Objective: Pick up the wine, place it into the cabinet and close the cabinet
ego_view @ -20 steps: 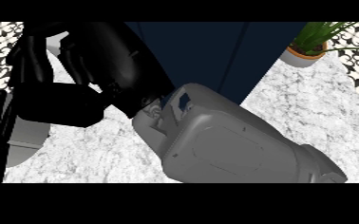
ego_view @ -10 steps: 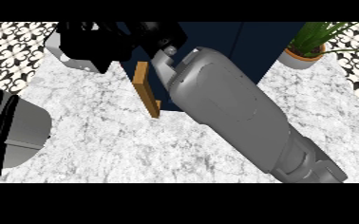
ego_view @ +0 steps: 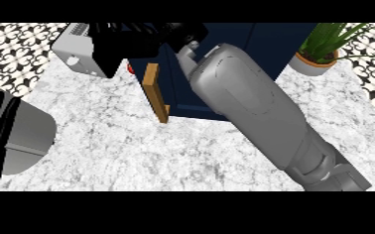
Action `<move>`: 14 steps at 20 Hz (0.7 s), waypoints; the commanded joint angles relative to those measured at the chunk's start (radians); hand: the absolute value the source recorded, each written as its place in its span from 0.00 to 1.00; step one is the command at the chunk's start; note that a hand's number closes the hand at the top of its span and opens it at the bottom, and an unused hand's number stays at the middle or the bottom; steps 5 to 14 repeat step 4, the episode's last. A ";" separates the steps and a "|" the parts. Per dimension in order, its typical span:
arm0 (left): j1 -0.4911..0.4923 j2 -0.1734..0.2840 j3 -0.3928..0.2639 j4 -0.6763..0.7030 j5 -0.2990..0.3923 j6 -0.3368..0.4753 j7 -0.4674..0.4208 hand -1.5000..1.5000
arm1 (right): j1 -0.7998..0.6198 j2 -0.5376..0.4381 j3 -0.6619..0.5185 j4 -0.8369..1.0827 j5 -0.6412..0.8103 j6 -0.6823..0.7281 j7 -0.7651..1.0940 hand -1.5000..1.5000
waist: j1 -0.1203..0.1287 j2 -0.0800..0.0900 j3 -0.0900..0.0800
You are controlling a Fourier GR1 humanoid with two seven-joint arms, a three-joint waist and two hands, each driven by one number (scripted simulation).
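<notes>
The dark blue cabinet (ego_view: 267, 47) stands at the back of the marble counter (ego_view: 117, 144). Its door (ego_view: 155, 91) is shut, with a tan wooden handle on its left side. My right forearm runs up from the lower right. My right hand (ego_view: 187, 31) is just left of the cabinet's closed front. It shows as a black mass above the handle's top. The wine bottle itself cannot be made out. Only a small red spot (ego_view: 130, 69) shows between my right hand and the door.
A potted green plant (ego_view: 321, 47) stands at the back right beside the cabinet. A large grey rounded shape (ego_view: 22, 139), probably part of my left arm, fills the lower left edge. A patterned tile floor shows beyond the counter.
My right hand has moved away from me toward the cabinet. The right hand no longer fills the view's left side, and the closed door's wooden handle has come into sight.
</notes>
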 commanded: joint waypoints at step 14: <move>-0.070 -0.014 -0.025 -0.009 -0.016 0.046 0.042 0.00 | 0.010 -0.058 -0.061 0.172 0.047 -0.024 -0.049 1.00 | -0.017 0.056 0.008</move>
